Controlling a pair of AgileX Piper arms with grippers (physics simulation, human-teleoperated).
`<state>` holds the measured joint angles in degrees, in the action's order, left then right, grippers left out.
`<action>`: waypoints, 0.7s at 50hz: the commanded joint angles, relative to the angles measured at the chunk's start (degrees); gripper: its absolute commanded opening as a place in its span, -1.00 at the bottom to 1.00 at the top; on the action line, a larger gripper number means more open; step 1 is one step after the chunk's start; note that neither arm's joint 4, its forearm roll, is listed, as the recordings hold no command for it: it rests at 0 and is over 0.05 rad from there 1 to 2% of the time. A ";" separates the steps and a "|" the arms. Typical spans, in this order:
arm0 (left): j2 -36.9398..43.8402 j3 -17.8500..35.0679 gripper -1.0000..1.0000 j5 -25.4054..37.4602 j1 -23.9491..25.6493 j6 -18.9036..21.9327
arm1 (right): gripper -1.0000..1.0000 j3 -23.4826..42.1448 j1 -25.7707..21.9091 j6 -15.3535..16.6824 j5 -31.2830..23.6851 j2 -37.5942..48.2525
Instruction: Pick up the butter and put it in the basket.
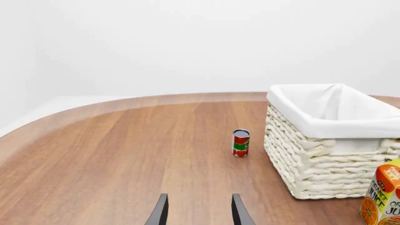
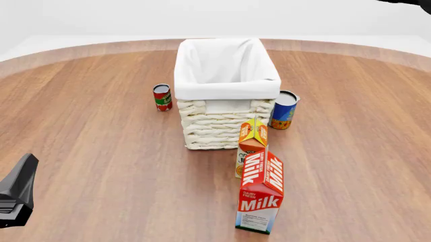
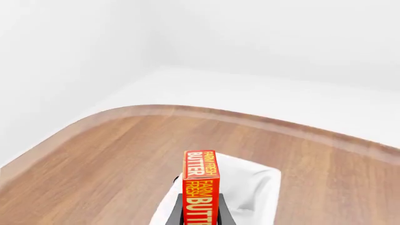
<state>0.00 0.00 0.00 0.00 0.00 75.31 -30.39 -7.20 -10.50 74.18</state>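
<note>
Butter [image 3: 200, 187] clamped in right gripper [image 3: 200, 216] high above basket [image 3: 259, 187] toward table's far edge; left gripper [image 1: 200, 211] open, idle near left corner; best lowered over liner centre before releasing.

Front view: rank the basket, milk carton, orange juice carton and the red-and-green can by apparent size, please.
1. Basket, largest.
2. Milk carton; it stands nearest the camera, which inflates it.
3. Orange juice carton, partly hidden behind the milk carton, so its true extent is unsure.
4. Red-and-green can, smallest.
</note>
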 commanded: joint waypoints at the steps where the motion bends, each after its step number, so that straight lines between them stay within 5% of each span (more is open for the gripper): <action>1: 0.00 0.00 1.00 0.00 0.00 0.00 | -1.00 0.12 1.64 0.42 1.05 3.21; 35: 0.00 0.00 1.00 0.00 0.00 0.00 | -1.00 -1.41 -0.70 -0.04 4.14 7.84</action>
<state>0.00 0.00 0.00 0.00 0.00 73.30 -30.67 -6.57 -7.34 81.65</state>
